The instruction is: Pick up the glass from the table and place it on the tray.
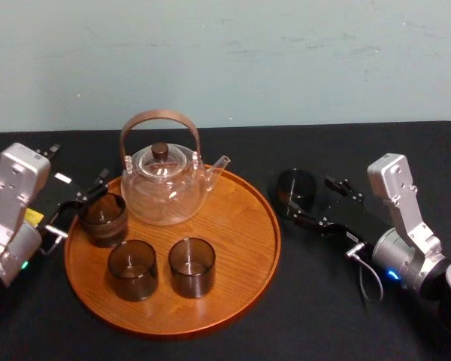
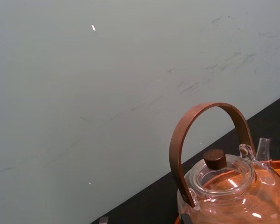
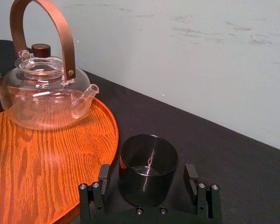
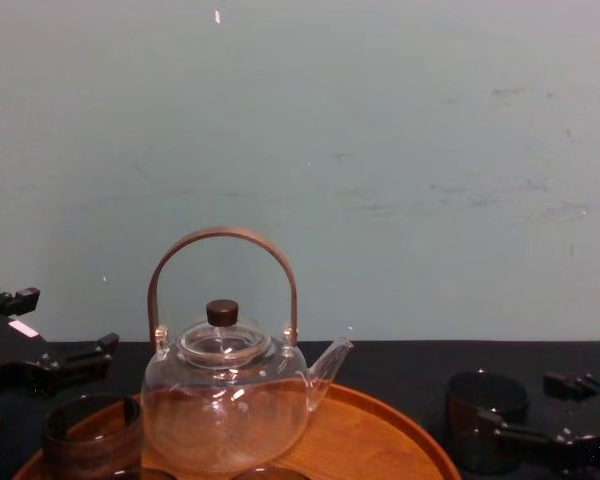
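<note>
Right wrist view: right pincer (image 3: 148, 179) spread wide, empty, straddling the glass (image 3: 148, 158) — close evenly, clear the tray (image 3: 37, 177) rim alongside; left pincer (image 1: 77, 203) spread, idle.

Smoky dark glass (image 1: 296, 189), orange-brown grained tray (image 1: 244, 226)

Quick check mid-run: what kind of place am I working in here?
Probably a lab test bench staged for tea service: black-covered table against a bare pale wall, with a glass teapot and dark glasses set out on a round wooden tray.
</note>
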You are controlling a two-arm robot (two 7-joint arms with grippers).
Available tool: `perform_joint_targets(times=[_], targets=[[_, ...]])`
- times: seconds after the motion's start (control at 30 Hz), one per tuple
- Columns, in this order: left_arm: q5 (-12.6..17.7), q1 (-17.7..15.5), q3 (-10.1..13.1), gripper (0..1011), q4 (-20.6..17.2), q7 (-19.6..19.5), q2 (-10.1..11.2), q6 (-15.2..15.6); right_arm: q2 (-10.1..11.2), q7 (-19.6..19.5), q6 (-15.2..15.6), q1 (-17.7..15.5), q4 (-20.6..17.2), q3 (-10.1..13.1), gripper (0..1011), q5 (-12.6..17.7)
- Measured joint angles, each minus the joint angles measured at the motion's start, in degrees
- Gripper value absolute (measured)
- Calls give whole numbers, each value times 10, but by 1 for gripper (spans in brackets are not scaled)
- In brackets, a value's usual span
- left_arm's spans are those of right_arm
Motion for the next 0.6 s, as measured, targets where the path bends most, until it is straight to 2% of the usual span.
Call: perform_joint_targets(times=[0.6], targets=[[0, 0, 0, 1002, 0, 0, 0, 0, -18, 18, -19, 56, 87, -16, 1002, 8]])
